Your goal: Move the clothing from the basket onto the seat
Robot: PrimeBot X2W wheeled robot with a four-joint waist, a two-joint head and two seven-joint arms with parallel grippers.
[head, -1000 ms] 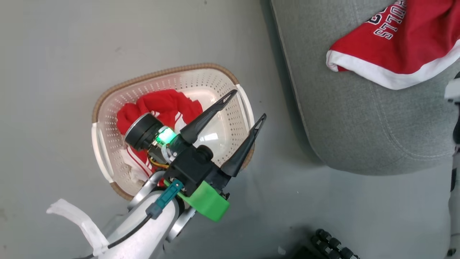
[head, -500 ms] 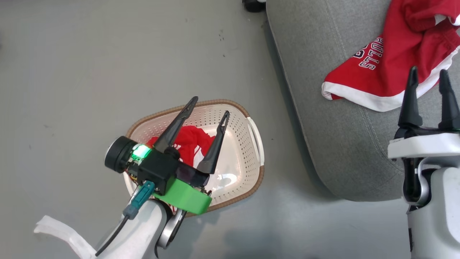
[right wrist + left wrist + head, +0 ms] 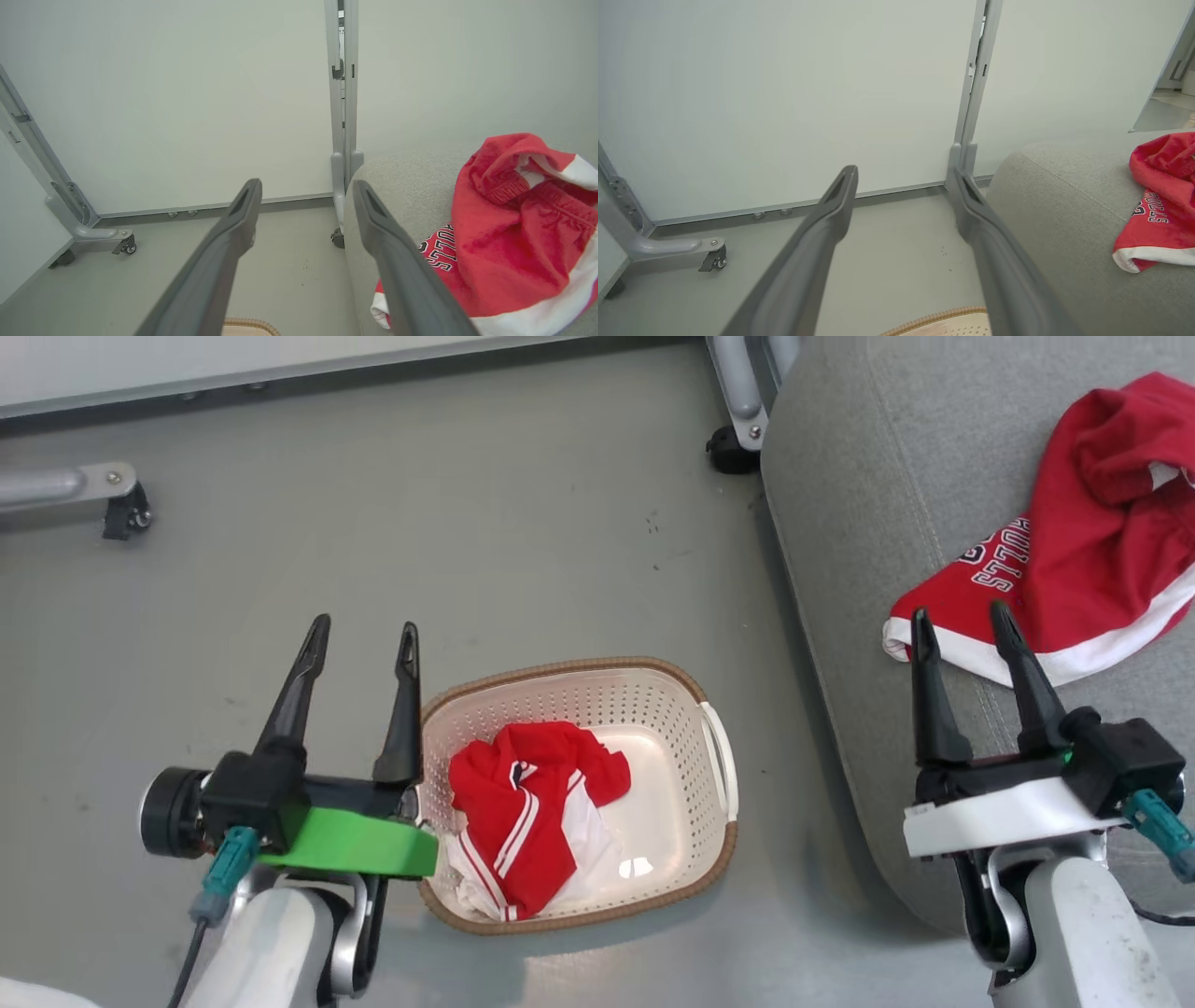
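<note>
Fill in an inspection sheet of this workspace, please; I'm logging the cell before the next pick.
Surface: grey floor, a few dark specks.
Job's things: striped garment lies in the basket; lettered garment lies on the seat.
Clutter: nothing seen.
Grippers: left gripper open, empty, beside the basket's left rim; right gripper open, empty, seen over the seat's edge in the head view.
Cables: teal connector with a dark cable at the left wrist; second teal connector at the right wrist.
Surroundings: white partition panels on grey castor feet.
</note>
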